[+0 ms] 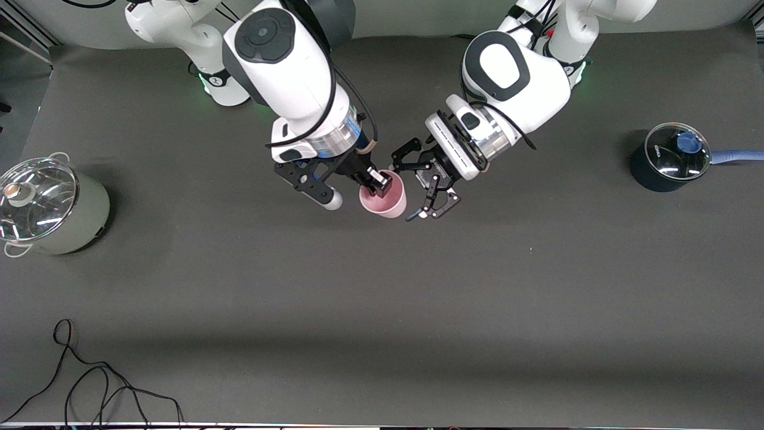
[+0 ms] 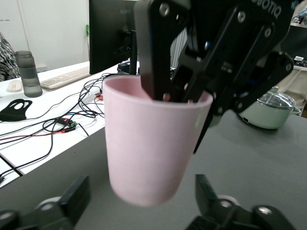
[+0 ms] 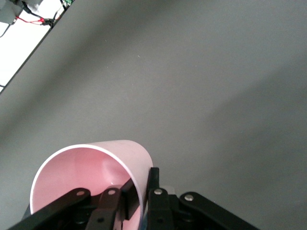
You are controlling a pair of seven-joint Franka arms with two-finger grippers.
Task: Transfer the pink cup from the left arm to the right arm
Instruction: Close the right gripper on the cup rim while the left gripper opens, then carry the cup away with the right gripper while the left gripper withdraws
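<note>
Your right claw (image 1: 378, 182) pinches the pink cup (image 1: 385, 202) rim above the counter (image 1: 382, 310), so your left claw (image 1: 431, 188) hangs released beside it.

Right gripper (image 3: 139, 199) jaws pinch the pink cup's (image 3: 91, 167) rim, apparently above the table (image 3: 216, 86).

Not much readable here. In the left wrist view, the black body of the right end effector (image 2: 192, 91) has white letters at the picture's upper edge, cut off, reading something like "BOTIQ". The dark monitor (image 2: 112, 36) on the desk has a small maker's name on its back, too faint to read. In the front view, the glass lid of the dark blue saucepan (image 1: 671, 156) carries a tiny white word, also unreadable.
</note>
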